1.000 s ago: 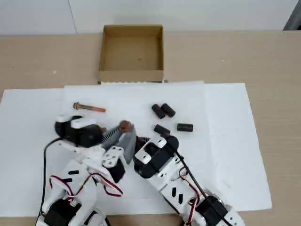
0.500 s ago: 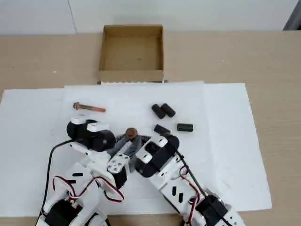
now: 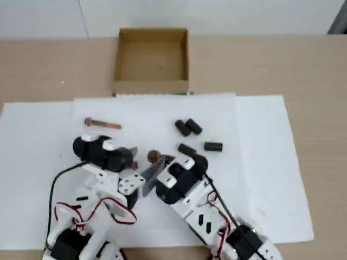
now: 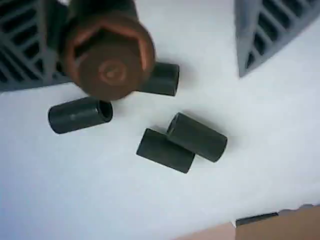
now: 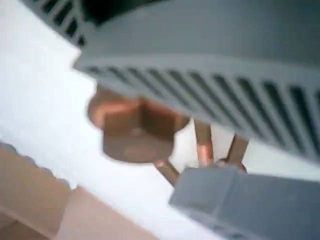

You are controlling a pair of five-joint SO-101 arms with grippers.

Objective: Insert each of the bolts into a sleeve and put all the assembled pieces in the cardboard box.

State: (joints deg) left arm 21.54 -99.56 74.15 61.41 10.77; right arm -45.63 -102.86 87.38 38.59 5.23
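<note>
Bolt [image 4: 107,55] in the right hand's [image 5: 200,150] tight grip, left hand [image 4: 142,75] wide open just beside its head.

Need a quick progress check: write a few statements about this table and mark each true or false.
The cardboard box is empty. True.
Four sleeves lie on the white paper. True.
Both bolts lie flat on the paper. False: one bolt lies flat; the other bolt is head-up near the sleeves.
All four sleeves touch one another. False: only two lie side by side.
The left gripper is shut. False: it is open.
</note>
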